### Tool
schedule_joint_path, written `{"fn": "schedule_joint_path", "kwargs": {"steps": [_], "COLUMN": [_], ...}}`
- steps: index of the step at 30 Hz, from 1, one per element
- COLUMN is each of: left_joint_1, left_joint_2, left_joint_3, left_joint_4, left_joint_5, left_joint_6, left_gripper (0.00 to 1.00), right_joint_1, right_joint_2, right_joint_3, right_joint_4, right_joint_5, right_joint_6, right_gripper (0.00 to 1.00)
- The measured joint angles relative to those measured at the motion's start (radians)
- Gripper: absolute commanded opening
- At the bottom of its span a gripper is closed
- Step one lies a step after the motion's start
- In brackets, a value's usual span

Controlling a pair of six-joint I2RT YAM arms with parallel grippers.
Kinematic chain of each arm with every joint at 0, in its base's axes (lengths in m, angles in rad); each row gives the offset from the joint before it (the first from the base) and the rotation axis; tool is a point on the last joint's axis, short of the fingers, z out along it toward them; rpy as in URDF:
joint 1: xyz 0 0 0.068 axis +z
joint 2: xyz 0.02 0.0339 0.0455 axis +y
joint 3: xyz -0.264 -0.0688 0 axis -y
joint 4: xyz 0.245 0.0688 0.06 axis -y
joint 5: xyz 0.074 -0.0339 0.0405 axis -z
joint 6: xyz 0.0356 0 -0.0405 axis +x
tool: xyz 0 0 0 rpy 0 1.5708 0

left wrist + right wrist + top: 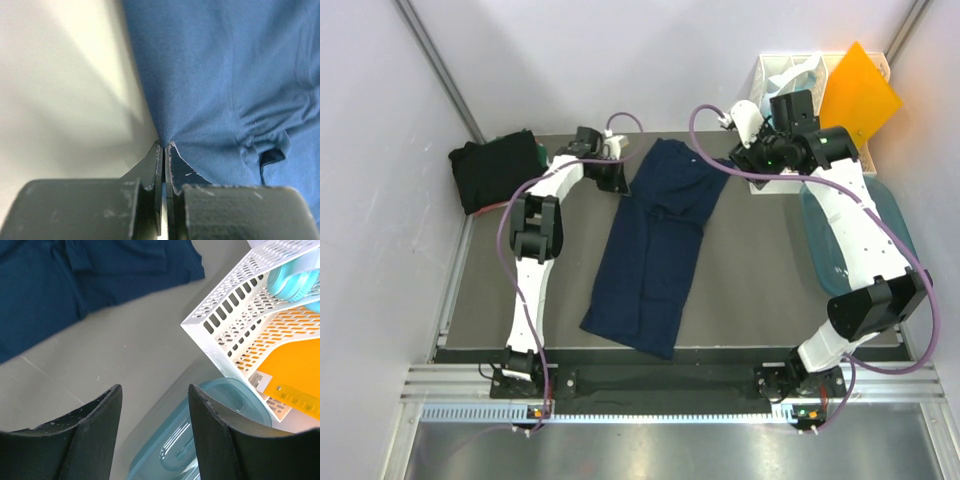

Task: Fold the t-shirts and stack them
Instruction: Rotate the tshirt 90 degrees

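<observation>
The teal plastic tub (815,240) at the right edge is largely hidden under the right arm (860,230), and the right wrist view cuts it off at the bottom of the frame. The dark t-shirts (492,172) piled at the far left are too bunched to count. The navy t-shirt (655,250) lies in the middle of the grey surface (760,280) as a long, soft strip of matte knit, creased across near its far end. The left end effector (164,146) is pinched tight on that shirt's far left edge, and the cloth puckers at its tips. The right end effector (155,392) hangs with its 2 fingers apart and nothing between them, near the white slotted rack (225,327) at the far right. The rack holds an orange sheet (287,357). The small print on a yellow strip (295,396) there is unreadable.
</observation>
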Motion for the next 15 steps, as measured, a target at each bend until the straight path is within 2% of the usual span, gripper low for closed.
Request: {"fn": "schedule_joint_path", "kwargs": {"steps": [9, 10, 11, 12, 14, 15], "left_joint_1": [0.132, 0.135, 0.136, 0.133, 0.123, 0.113], "left_joint_2": [-0.013, -0.015, -0.015, -0.015, -0.016, -0.028], "left_joint_3": [-0.023, -0.026, -0.026, -0.027, -0.028, -0.028], "left_joint_4": [0.033, 0.034, 0.035, 0.036, 0.041, 0.043], "left_joint_5": [-0.025, -0.024, -0.021, -0.017, 0.026, 0.050], "left_joint_6": [-0.034, -0.034, -0.034, -0.032, -0.041, -0.039], "left_gripper": [0.01, 0.09, 0.25, 0.67, 0.97, 0.99], "right_joint_1": [0.010, 0.012, 0.016, 0.019, 0.033, 0.039], "right_joint_2": [0.000, 0.000, 0.002, 0.003, 0.010, 0.013], "right_joint_3": [0.000, 0.000, 0.000, 0.000, 0.000, 0.000], "right_joint_4": [0.000, 0.000, 0.000, 0.000, 0.000, 0.000], "right_joint_5": [-0.002, -0.002, -0.001, -0.002, -0.002, -0.002], "right_joint_6": [0.001, 0.001, 0.001, 0.001, 0.000, 0.000], "right_gripper": [0.55, 0.56, 0.58, 0.60, 0.69, 0.72]}}
